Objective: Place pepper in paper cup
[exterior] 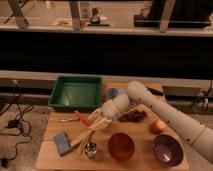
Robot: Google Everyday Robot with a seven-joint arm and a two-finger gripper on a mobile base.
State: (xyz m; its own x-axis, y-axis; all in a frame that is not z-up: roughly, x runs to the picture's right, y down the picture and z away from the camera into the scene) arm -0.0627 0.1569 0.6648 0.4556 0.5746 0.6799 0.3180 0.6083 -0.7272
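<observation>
The pepper (pixel 82 118) is slim and red-orange and is held up off the wooden table (pixel 55 127), just below the green tray. My gripper (pixel 96 125), on the white arm coming in from the right, is closed on the pepper, holding it. A pale cream shape (pixel 80 141) reaches down-left from the gripper toward the blue sponge. I cannot tell whether it is the paper cup or part of the gripper. No other paper cup shows.
A green tray (pixel 75 92) stands at the back left. A blue sponge (pixel 62 142), a small metal cup (pixel 91 149), an orange-brown bowl (pixel 121 146) and a purple bowl (pixel 167 149) line the front. Grapes (pixel 133 116) and an orange fruit (pixel 158 126) lie to the right.
</observation>
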